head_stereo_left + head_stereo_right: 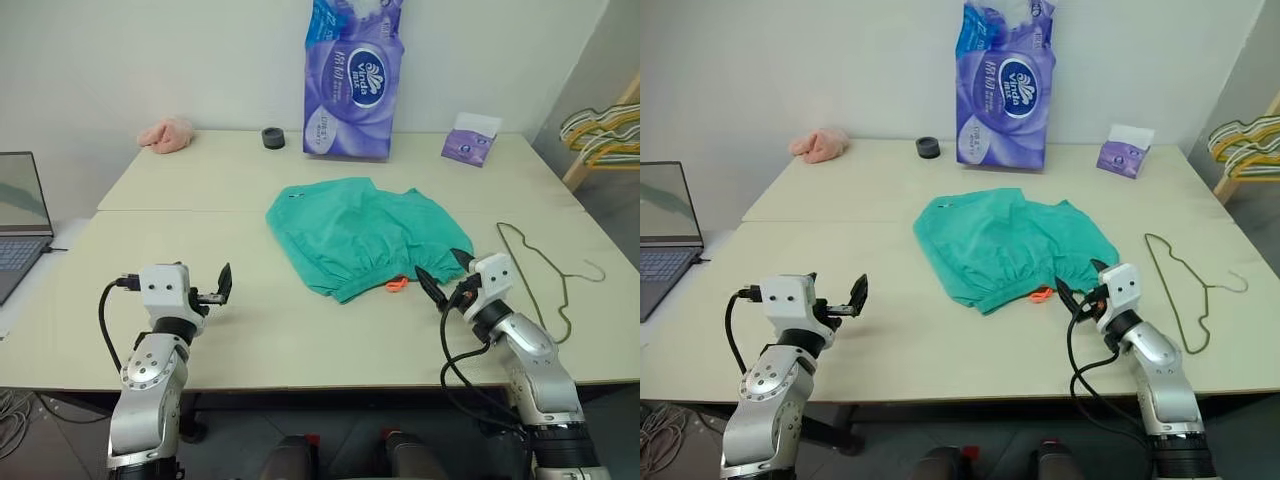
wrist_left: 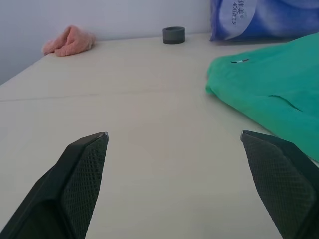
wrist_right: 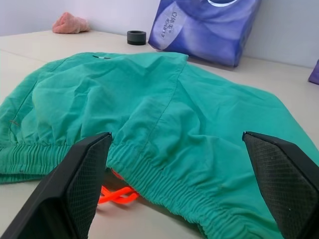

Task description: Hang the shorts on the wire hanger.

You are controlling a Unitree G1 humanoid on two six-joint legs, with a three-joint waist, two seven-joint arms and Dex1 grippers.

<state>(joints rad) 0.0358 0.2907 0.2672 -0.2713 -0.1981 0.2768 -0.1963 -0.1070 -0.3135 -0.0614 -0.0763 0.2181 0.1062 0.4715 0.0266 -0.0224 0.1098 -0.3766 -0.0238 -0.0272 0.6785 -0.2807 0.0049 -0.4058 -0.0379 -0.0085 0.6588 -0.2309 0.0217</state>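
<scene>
Teal-green, the shorts (image 1: 358, 236) lie flat near the middle of the pale surface (image 1: 250, 330), their gathered waistband turned toward the near edge with an orange cord (image 1: 397, 284) poking out beneath it. Just past them toward the right edge lies the wire hanger (image 1: 548, 275), flat on the surface, its hook pointing to the right edge, apart from the shorts.

The right gripper (image 1: 446, 272) hovers low just before the waistband, its fingers (image 3: 79, 184) spread wide with the elastic and orange cord between them in the wrist view, holding nothing. The left gripper (image 2: 174, 169) hangs over bare surface near the near-left corner, well apart from the shorts, fingers likewise spread wide and empty.

Along the far edge stand a purple tissue pack (image 1: 354, 80), a small black ring (image 1: 273, 138), a pink cloth (image 1: 167, 134) and a small purple box (image 1: 471, 139).
</scene>
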